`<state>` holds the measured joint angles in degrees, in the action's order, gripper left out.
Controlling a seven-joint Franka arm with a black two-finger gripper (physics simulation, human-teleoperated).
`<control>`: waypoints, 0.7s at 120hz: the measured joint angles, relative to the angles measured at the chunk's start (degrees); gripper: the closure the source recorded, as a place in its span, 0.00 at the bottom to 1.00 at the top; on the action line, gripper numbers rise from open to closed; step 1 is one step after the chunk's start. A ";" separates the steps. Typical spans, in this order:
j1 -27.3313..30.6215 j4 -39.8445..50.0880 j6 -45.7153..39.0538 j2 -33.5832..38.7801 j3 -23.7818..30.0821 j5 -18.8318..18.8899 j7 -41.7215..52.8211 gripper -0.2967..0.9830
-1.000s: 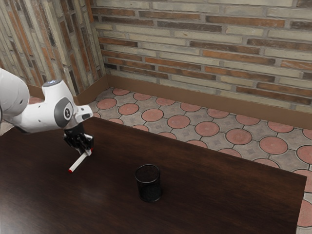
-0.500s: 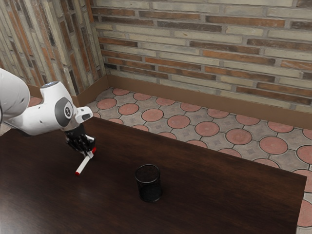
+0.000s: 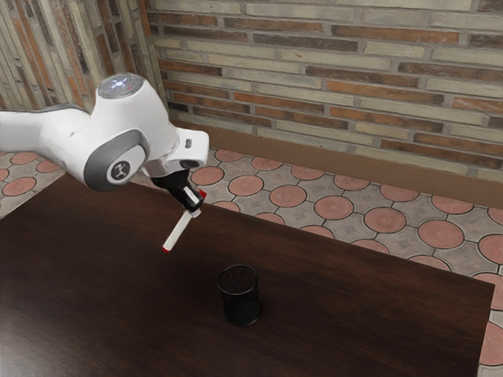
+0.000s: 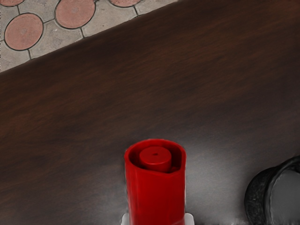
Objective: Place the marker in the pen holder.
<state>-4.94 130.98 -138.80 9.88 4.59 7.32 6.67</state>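
Marker [image 3: 177,236]: raised and carried toward the exterior view's right since the earlier frame; in the air, slanted, apart from the pen holder.
Claw [image 3: 192,208]: closed on the marker near its red upper end [image 4: 156,197], open no wider than the barrel.
Barrel: probably light and stiff, smooth enough to twist if bumped.
Best hold: this high one, I judge, leaving the long lower part free to go in.
Pen holder [image 3: 240,298]: upright on the table [image 3: 354,283], perhaps easily tipped.
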 joint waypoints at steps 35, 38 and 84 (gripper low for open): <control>-0.65 3.75 -3.94 4.10 9.87 2.58 -13.73 0.85; -0.66 3.76 -4.31 4.08 10.48 2.66 -14.87 0.85; -0.63 5.21 -8.73 2.03 13.16 3.59 -28.75 0.84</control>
<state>-5.57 136.19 -147.53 11.91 17.75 10.91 -22.07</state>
